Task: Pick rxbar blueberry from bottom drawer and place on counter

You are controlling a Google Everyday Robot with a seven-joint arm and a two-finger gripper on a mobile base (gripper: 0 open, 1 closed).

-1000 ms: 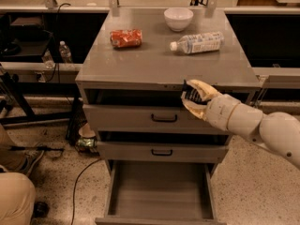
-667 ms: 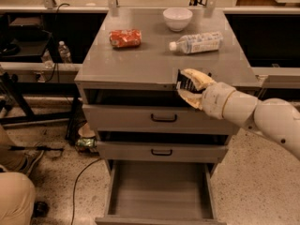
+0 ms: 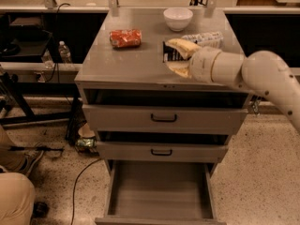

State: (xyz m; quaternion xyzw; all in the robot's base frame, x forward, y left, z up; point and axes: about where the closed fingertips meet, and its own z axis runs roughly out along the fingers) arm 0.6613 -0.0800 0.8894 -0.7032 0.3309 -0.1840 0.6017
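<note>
We judge this the placing step: our claw point(image 3: 170, 54), clamped on the bar point(image 3: 173, 56), is over the bench point(image 3: 122, 62), the drawer point(image 3: 159, 191) below bare, so next we set it down and release.

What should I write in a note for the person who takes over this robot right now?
Gripper: over the right half of the counter, shut on the snack bar.
Snack bar: between the fingers, upright on its edge. I cannot tell if it touches the counter.
Bottom drawer: pulled open, and the bar is out of it.
Also on the counter: crushed can, bowl, bottle just behind the gripper.
Done: the bar is picked and brought up to the counter.
Left: set the bar down on a free spot, open the gripper, and pull the arm back without hitting the bottle.
</note>
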